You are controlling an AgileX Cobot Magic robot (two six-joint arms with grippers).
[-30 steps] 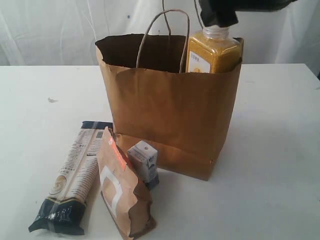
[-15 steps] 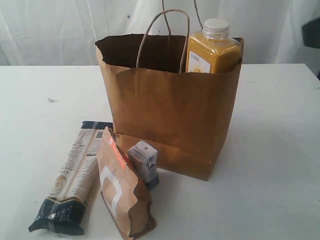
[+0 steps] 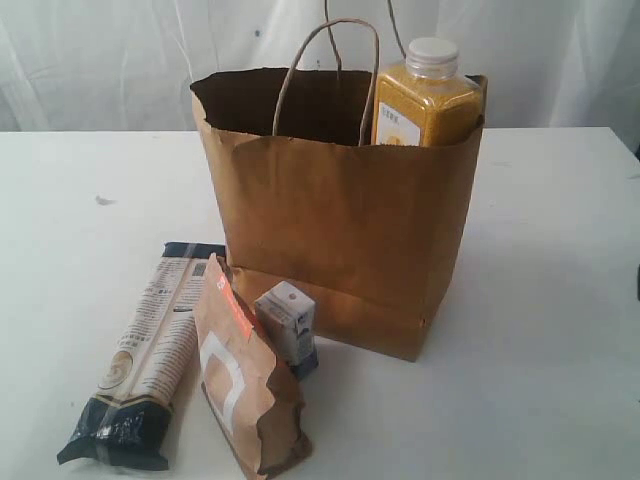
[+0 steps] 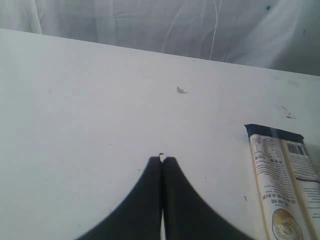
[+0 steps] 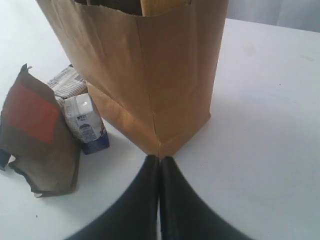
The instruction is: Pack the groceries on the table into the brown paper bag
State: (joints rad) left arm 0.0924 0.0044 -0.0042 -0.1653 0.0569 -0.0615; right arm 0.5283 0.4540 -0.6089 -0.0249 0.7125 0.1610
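Observation:
The brown paper bag [image 3: 340, 220] stands upright in the middle of the white table [image 3: 560, 300]. A yellow juice bottle [image 3: 425, 95] with a white cap stands inside it at the right, its top above the rim. In front of the bag on the left lie the long pasta packet [image 3: 150, 350], the brown-orange paper pouch [image 3: 240, 375] and the small white-blue carton [image 3: 288, 322]. My right gripper [image 5: 160, 159] is shut and empty, pointing at the bag's near corner [image 5: 159, 145]. My left gripper [image 4: 162, 160] is shut and empty over bare table, with the pasta packet [image 4: 282, 180] off to one side.
White curtains hang behind the table. A small dark mark [image 3: 104, 200] lies on the tabletop at the left. The bag's twisted handles [image 3: 330, 60] stick up above its rim. A sliver of dark arm [image 3: 637, 283] shows at the exterior view's right edge.
My right gripper has left the bottle's cap, pulled away to the right out of the exterior view and shut. The bottle stays standing in the bag.

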